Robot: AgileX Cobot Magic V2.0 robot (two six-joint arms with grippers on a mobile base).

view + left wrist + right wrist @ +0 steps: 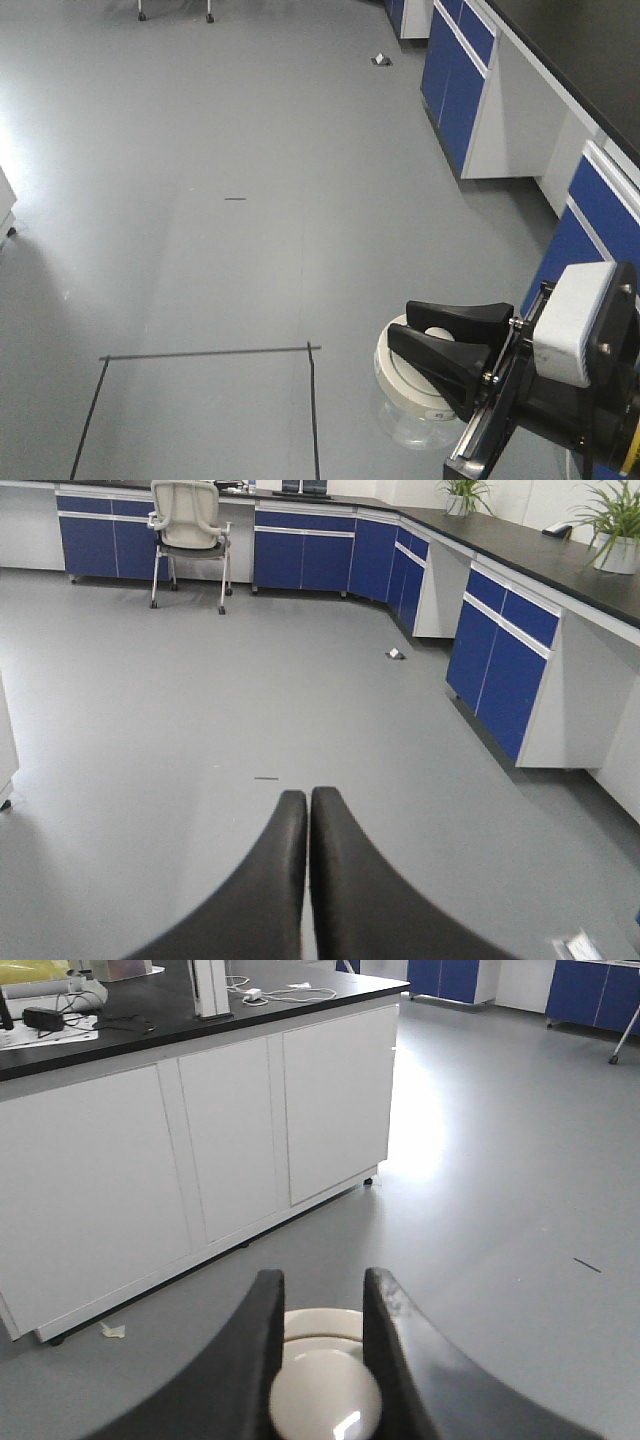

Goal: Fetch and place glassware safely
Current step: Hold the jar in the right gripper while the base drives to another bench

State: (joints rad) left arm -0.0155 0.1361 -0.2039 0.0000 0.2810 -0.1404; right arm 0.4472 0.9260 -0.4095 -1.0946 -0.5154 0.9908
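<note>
The glassware is a squat clear glass jar [415, 425] with a wide off-white lid [400, 378] and a round central knob [325, 1398]. My right gripper [402, 326] is shut on the knob, one black finger on each side, and holds the jar in the air above the grey floor at the lower right of the front view. In the right wrist view the lid [322, 1322] shows between the fingers [392, 1305]. My left gripper [306, 798] is shut and empty, its fingers pressed together over bare floor. It does not show in the front view.
Blue-and-white lab cabinets [462, 75] under a black counter run along the right. A white cabinet bench [200, 1140] stands off to the left. An office chair [190, 525] stands far back. A black tape square [205, 352] marks the floor. A small object [381, 60] lies near the cabinets.
</note>
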